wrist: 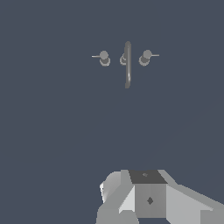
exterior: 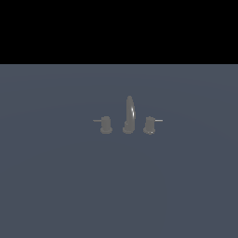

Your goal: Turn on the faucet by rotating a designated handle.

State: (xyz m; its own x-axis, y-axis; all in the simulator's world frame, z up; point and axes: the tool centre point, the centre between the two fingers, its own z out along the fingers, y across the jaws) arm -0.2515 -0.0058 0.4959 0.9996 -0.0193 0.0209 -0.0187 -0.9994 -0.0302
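A: My pincer? In the wrist view I see only part of my arm's grey body (wrist: pixel 148 197); the fingers are out of sight, so I cannot tell how wide they stand; I judge nothing is held.

B: And the task?

A: Not begun, I judge; the handle (exterior: pixel 106 124) sits on the exterior view's left of the faucet (exterior: pixel 129 115), rod pointing left, well apart from me.

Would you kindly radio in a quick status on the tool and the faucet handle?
Tool out of both views; state unknown. Handle untouched, rod pointing to the exterior view's left. Nothing in the way around the faucet.
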